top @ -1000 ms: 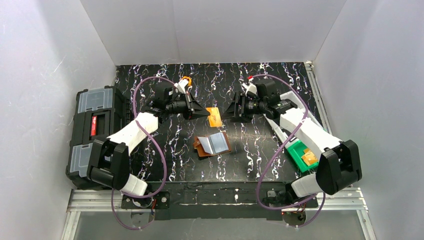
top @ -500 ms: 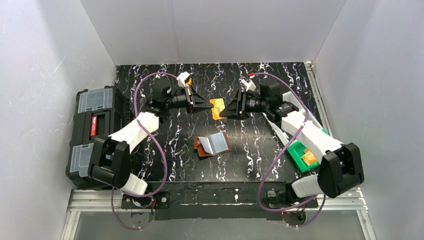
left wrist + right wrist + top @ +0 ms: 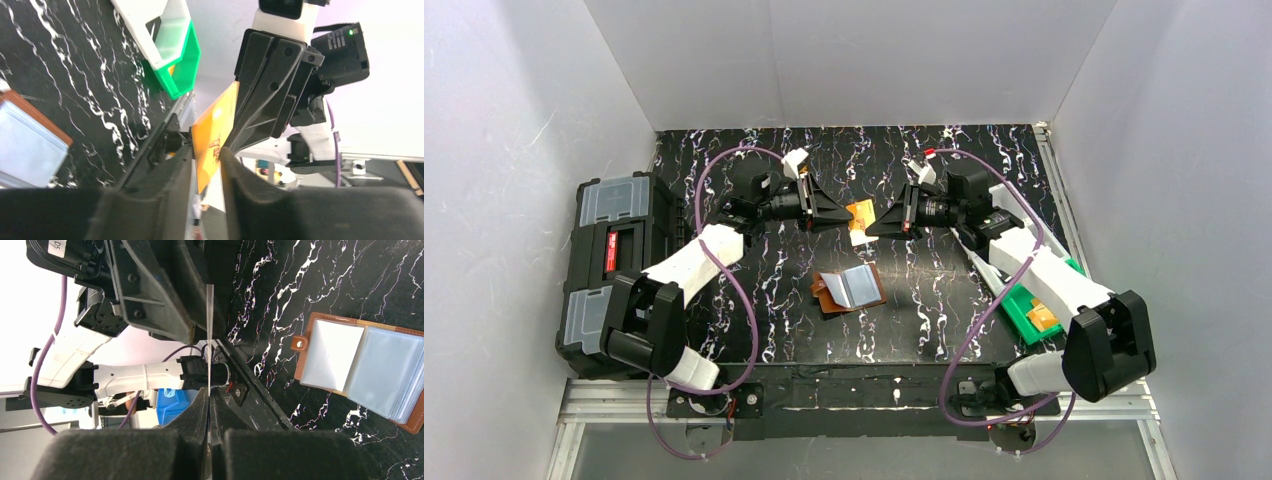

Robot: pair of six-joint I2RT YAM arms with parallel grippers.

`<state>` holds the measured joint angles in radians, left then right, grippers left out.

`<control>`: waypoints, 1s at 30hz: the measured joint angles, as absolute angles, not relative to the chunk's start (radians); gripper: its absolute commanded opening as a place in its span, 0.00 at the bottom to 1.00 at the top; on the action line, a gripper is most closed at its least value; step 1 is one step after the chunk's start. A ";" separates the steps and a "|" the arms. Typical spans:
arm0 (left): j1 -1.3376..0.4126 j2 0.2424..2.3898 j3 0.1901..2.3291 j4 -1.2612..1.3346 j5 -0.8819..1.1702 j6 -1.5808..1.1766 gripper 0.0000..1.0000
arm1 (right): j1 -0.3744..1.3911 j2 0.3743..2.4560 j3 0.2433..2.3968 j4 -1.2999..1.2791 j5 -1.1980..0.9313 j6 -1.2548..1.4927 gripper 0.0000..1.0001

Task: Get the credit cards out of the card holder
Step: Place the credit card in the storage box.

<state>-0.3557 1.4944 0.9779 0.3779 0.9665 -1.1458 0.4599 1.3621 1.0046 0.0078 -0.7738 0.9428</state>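
Orange is my marker: the thin orange plastic credit card (image 3: 858,212) hangs above the table between the two claws, which meet tip to tip over the far middle. The right claw (image 3: 871,227) is clenched on one end; in its own wrist view the card (image 3: 209,340) runs edge-on as a pale line straight down between the closed pads. The left claw (image 3: 206,170) is slack, jaws a little apart, with the card's other end (image 3: 214,131) in the gap. I cannot tell whether a pad touches it.

The brown leather card holder (image 3: 849,289) lies open on the black marbled table (image 3: 924,310), nearer than both claws and apart from them, clear pockets up.

Hard to read:
- The card's print is tiny and partly behind the right claw's fingers (image 3: 260,100).
- The left wrist view cuts off the holder (image 3: 25,140).
- I can't tell if the pockets (image 3: 385,375) hold more cards.

Room: bare table rings the holder. A green plastic bin (image 3: 1022,300) sits at the right edge beside the right arm, and a black toolbox with grey lids (image 3: 609,255) stands off the left edge. White walls close three sides.
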 measured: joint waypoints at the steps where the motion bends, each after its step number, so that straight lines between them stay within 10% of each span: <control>1: -0.358 1.494 0.979 0.355 0.967 -1.129 0.43 | 0.461 1.358 1.002 0.007 -0.772 0.944 0.01; 10: -0.382 1.476 1.062 0.040 0.896 -0.930 0.95 | 0.460 1.311 0.986 -0.094 -0.672 0.931 0.01; 30: -0.443 1.448 1.194 -0.410 0.682 -0.677 0.98 | 0.448 1.180 1.200 -0.980 0.229 0.934 0.01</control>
<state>-0.4431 1.4475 1.1942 -0.4099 0.6823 -0.6765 0.4484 1.1805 1.1999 -0.9802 0.2291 0.9344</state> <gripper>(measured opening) 0.981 0.029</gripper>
